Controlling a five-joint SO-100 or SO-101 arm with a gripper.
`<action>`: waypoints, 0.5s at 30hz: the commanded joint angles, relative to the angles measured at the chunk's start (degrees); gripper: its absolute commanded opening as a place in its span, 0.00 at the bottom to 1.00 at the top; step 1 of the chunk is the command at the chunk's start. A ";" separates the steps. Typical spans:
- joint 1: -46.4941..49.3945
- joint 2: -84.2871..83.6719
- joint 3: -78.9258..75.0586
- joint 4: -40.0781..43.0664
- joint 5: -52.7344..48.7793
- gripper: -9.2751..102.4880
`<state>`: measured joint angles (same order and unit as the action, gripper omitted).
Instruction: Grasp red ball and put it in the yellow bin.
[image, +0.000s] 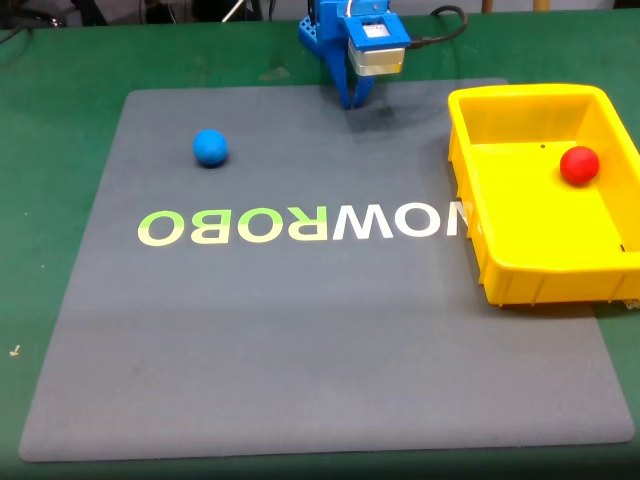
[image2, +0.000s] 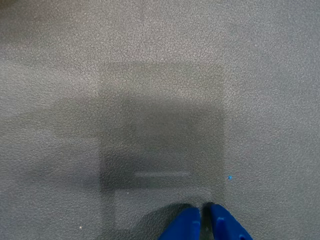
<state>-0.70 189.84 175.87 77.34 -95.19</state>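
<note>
The blue plastic fingers (image2: 204, 220) are pressed together, empty, over a grainy gray mat (image: 320, 340). Well off to their side, the smooth red ball (image: 579, 164) lies inside the ribbed yellow bin (image: 530, 285).

Fixed view sits opposite the arm (image: 350, 45), high and angled down, taking in the whole grey mat (image: 320, 330), lettering upside down. Wrist view looks nearly straight down, close to the mat (image2: 160, 100), fingertips (image2: 186, 225) at bottom edge. Both share the mat's far strip.
</note>
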 joint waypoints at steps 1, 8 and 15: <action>0.70 0.70 1.76 0.26 0.53 0.08; 0.88 0.70 1.76 0.26 0.62 0.08; 0.97 0.70 1.76 0.26 1.14 0.08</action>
<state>-0.70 189.84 175.87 77.43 -94.92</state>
